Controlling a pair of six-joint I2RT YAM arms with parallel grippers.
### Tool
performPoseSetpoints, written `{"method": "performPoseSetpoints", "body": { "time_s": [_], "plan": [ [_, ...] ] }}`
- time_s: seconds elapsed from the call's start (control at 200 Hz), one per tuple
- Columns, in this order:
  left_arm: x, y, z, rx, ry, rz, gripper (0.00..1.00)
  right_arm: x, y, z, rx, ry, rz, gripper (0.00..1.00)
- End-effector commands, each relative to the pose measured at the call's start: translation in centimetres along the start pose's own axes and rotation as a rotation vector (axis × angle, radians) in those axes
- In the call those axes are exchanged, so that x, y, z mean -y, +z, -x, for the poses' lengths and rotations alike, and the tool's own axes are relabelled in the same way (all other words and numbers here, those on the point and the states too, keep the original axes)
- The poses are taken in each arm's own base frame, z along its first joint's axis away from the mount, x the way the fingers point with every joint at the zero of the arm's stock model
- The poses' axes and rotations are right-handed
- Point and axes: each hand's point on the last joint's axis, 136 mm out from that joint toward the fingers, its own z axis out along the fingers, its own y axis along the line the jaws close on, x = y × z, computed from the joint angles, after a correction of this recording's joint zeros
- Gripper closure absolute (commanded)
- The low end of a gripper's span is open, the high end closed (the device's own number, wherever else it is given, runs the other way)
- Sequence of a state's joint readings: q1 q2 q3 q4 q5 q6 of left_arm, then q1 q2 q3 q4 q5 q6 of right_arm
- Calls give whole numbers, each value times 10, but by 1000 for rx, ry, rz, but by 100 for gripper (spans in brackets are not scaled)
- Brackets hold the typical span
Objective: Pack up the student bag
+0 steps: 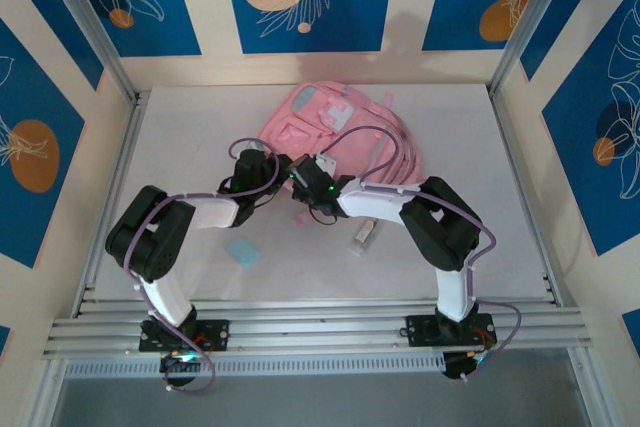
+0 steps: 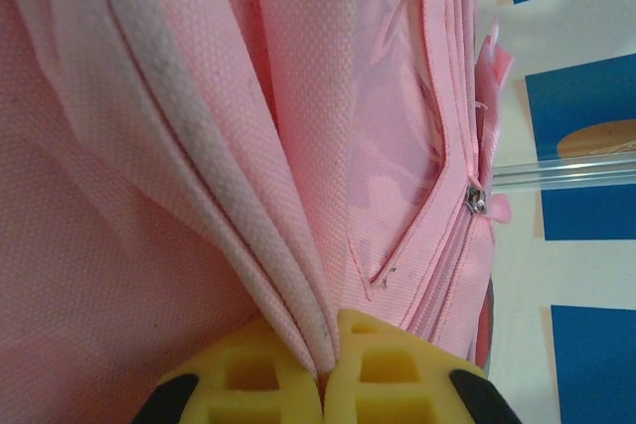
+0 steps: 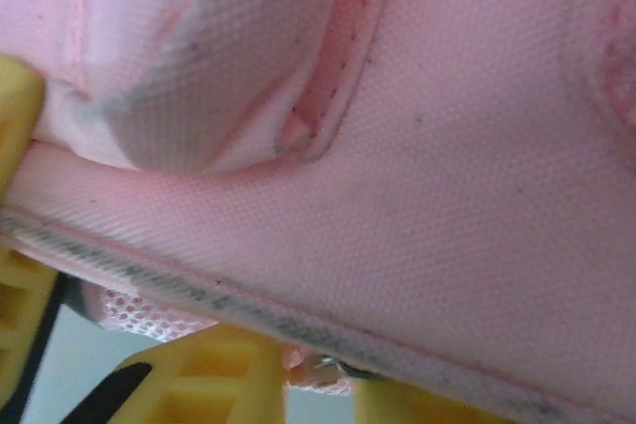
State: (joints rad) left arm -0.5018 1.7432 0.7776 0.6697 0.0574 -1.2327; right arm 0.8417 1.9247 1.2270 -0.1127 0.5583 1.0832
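The student bag (image 1: 335, 127), pink with a white patch, lies flat at the table's centre back. Both grippers meet at its near left edge. My left gripper (image 1: 283, 169) is shut on a fold of the bag's pink fabric (image 2: 298, 275), which is pinched between its yellow fingers (image 2: 248, 374). A metal zipper slider (image 2: 478, 201) shows further up that side. My right gripper (image 1: 308, 187) reaches under the bag's piped edge (image 3: 298, 315). Its yellow fingers (image 3: 214, 374) stand close on either side of a small pink tab with a metal zipper pull (image 3: 333, 369), touching it.
A small light-blue flat item (image 1: 242, 250) lies on the white table in front of the left arm. A pale oblong item (image 1: 364, 234) lies near the right arm's elbow. Aluminium frame posts and patterned walls ring the table.
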Motion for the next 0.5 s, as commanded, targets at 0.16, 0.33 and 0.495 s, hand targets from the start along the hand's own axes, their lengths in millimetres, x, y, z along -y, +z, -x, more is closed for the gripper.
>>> {"method": "performPoseSetpoints", "body": {
  "time_s": [0.16,0.33,0.495],
  "plan": [
    [26,-3,-1,6,23,-91,100,9,-13,23,63,-59,-74,100],
    [24,4,11,25,30,-88,100,22,-33,0,-68,-130,-65,100],
    [29,10,22,30,57,-84,100,49,-53,-24,-199,-212,-112,100]
  ]
}}
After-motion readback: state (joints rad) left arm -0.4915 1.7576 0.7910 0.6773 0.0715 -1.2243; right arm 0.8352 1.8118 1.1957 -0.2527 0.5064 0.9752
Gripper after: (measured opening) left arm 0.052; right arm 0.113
